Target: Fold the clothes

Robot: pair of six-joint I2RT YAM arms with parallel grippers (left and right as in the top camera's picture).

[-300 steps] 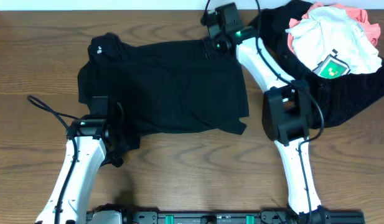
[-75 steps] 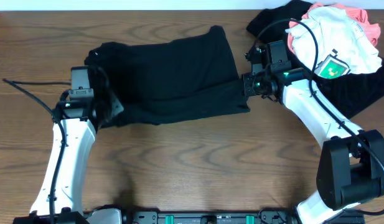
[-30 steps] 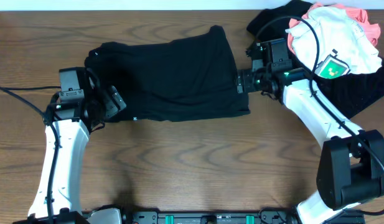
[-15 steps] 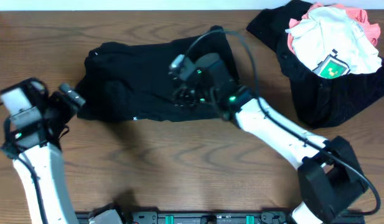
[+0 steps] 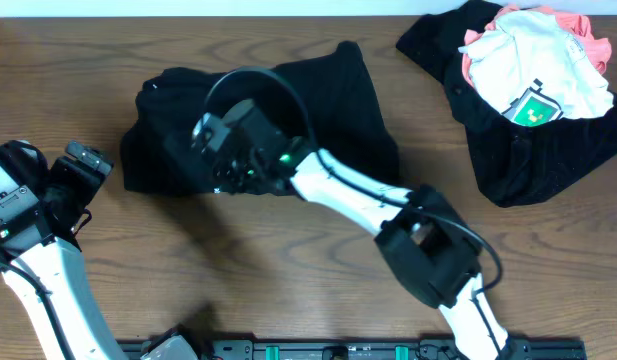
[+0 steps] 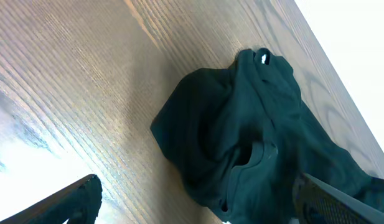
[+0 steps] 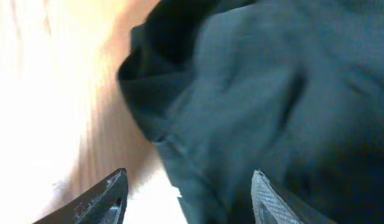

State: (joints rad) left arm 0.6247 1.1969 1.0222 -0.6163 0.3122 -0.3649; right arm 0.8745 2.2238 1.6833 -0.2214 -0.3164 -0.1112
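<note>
The left jaws stood wide, clear of the shirt [image 6: 254,143], which lay crumpled ahead of them on the counter [image 6: 67,93]. The right jaws stood partly apart just above its rumpled edge, holding nothing.

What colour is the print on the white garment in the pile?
Green print on the white garment, best seen in the overhead view.

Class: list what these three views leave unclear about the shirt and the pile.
- Right wrist: shirt blurred, folds unreadable.
- Left wrist: shirt cut off by right and bottom edges.
- Overhead: coral garment mostly under white one; right gripper fingertips lost against black cloth.
</note>
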